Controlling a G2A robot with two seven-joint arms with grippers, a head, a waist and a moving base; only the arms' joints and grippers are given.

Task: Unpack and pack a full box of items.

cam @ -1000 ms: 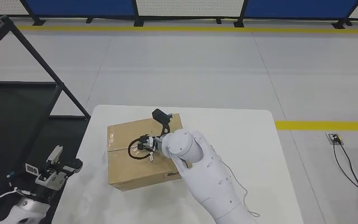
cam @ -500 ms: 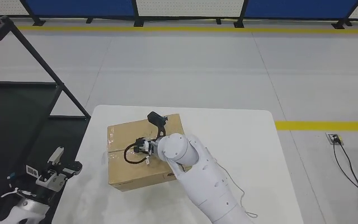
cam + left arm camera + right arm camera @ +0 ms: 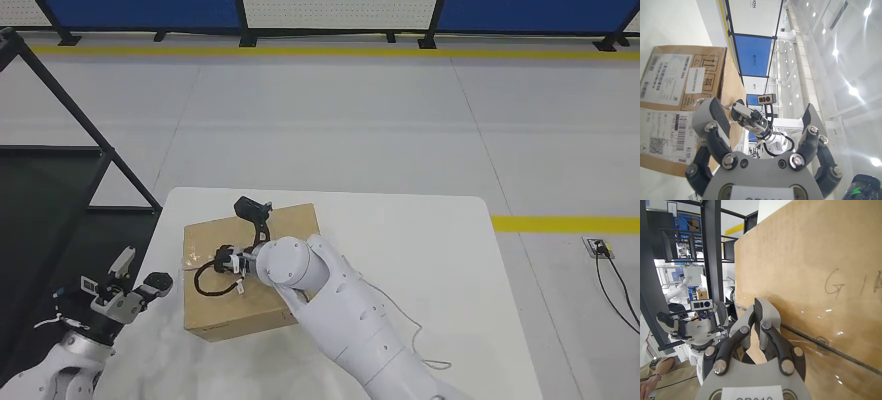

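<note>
Right gripper [image 3: 755,313] has its fingers pressed together, pads touching, and I can't make out anything pinched between them. It sits low over the top of the cardboard box [image 3: 800,266], close to the taped seam [image 3: 848,356] near the box's edge. Left gripper [image 3: 762,109] has its fingers spread wide with nothing in them. It hangs off the table's left edge, facing the box's labelled end (the one plastered with barcode stickers). The box sits on the left part of the white table [image 3: 420,260].

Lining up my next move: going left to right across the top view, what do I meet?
left gripper → cardboard box → floor socket
</note>
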